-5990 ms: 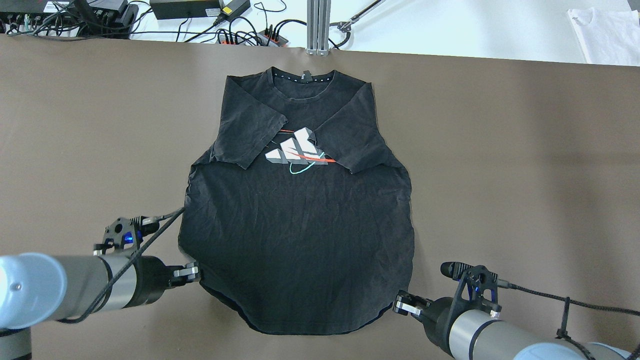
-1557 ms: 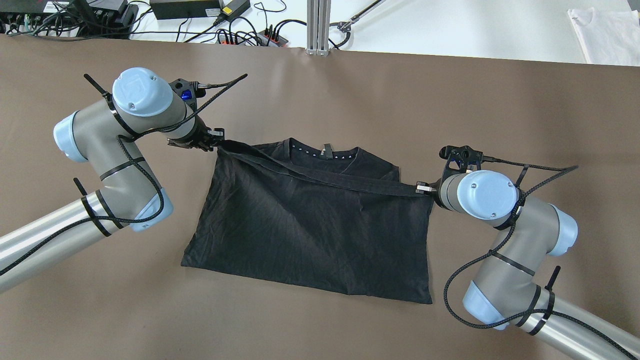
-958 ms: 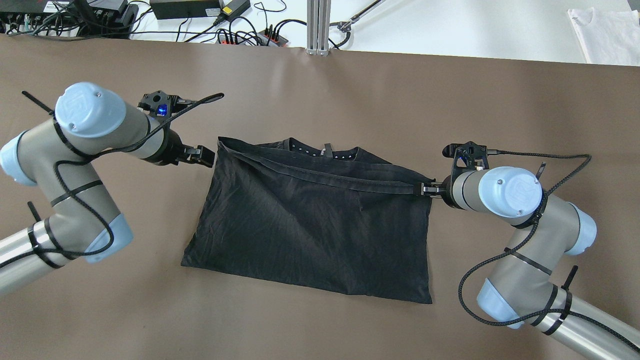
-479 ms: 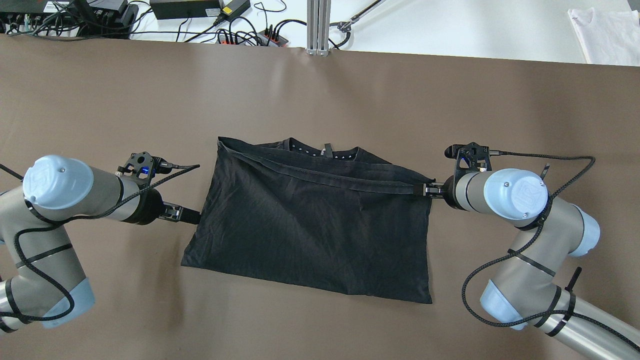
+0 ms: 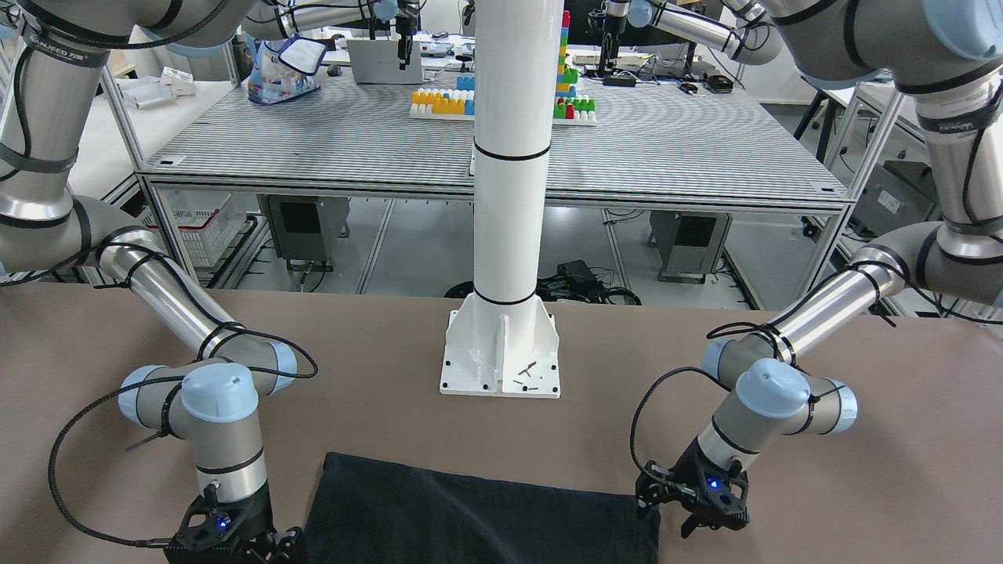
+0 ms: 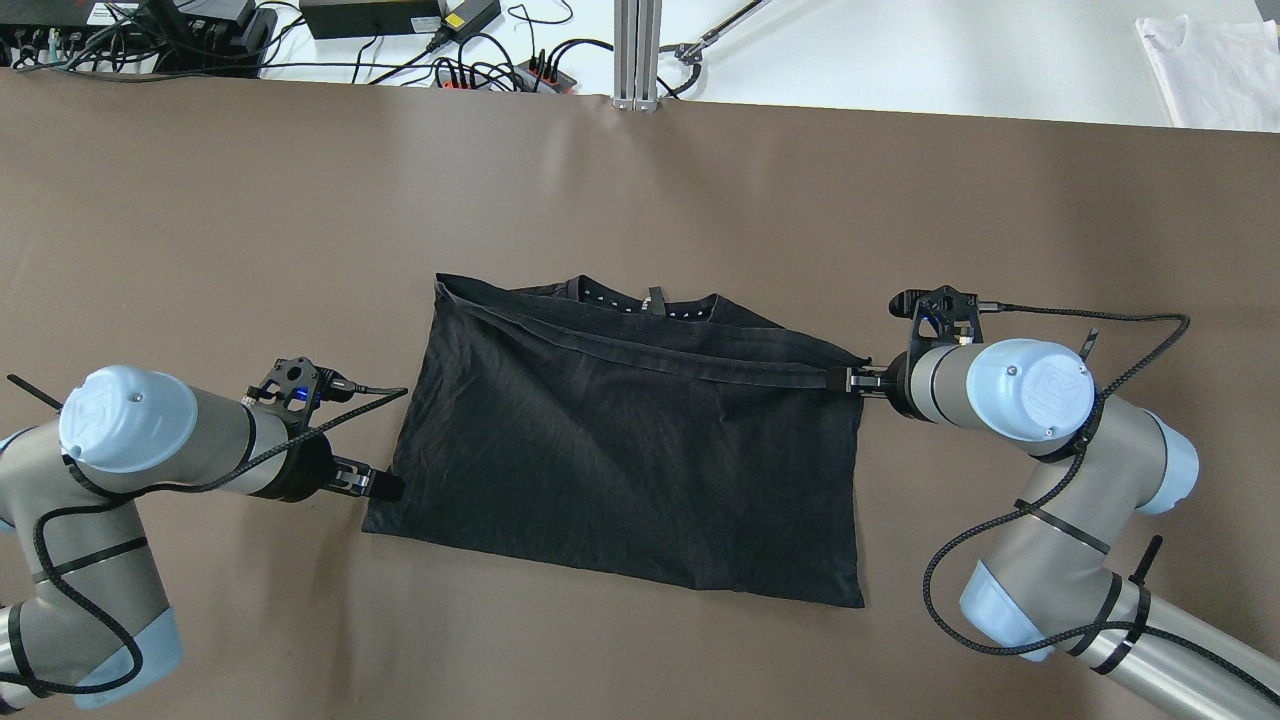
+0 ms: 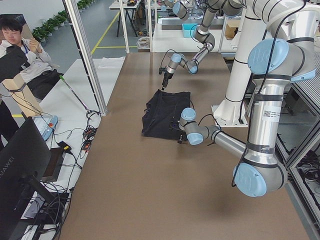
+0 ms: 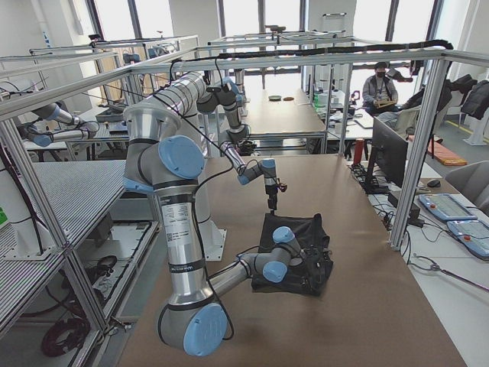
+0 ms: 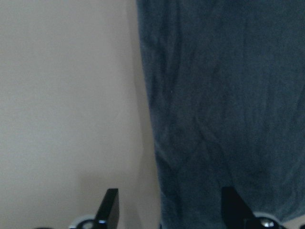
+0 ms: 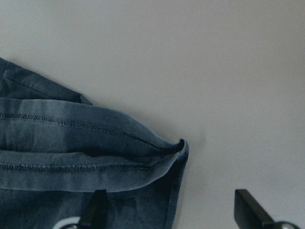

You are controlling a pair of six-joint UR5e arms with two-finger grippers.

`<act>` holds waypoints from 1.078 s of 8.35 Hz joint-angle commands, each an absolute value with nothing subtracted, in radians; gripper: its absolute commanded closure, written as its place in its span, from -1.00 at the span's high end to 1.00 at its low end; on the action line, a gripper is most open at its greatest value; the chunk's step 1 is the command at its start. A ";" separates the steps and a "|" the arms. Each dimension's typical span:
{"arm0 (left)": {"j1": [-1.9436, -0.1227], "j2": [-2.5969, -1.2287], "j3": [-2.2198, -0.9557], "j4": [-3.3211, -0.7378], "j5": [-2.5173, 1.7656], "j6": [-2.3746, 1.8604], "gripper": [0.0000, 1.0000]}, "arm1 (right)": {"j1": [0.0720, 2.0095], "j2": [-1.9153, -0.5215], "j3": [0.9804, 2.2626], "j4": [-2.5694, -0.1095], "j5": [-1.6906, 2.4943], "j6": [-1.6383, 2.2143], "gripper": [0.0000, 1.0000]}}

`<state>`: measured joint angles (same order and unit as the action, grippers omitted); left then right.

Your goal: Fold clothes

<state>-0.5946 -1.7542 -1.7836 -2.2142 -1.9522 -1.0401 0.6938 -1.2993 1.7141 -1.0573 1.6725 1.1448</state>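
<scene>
The black monitor (image 7: 22, 172) at the near end of the surface, in the exterior left view, carries the brand HUAWEI in pale letters on its back. A dark band (image 5: 48, 53) around the right arm's upper link bears a line of white lettering that is too blurred to read with certainty. White stickers sit on the left arm's upright link (image 7: 270, 114) and on the right arm's upright link (image 8: 174, 222), but their print is too small to read. The clothes (image 6: 620, 470) show a small tag (image 6: 652, 298) at the neckline, and it is also illegible.
</scene>
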 commanded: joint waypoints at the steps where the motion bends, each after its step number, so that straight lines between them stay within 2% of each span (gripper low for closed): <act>1: -0.558 -1.753 -1.784 -2.215 -1.951 -1.051 0.57 | 0.693 -1.299 1.713 -1.057 1.671 1.144 0.88; 2: -0.558 -1.752 -1.786 -2.215 -1.951 -1.051 0.55 | 0.693 -1.299 1.713 -1.057 1.671 1.144 0.88; 5: -0.543 -1.752 -1.787 -2.215 -1.951 -1.069 -0.40 | 0.692 -1.299 1.715 -1.057 1.671 1.144 0.88; 6: -0.540 -1.750 -1.787 -2.215 -1.941 -1.072 -0.86 | 0.692 -1.298 1.715 -1.057 1.671 1.146 0.88; 7: -0.540 -1.750 -1.790 -2.215 -1.925 -1.074 -1.00 | 0.690 -1.298 1.715 -1.057 1.669 1.146 0.88; 9: -0.545 -1.730 -1.822 -2.212 -1.927 -1.075 -1.00 | 0.686 -1.298 1.715 -1.057 1.669 1.147 0.88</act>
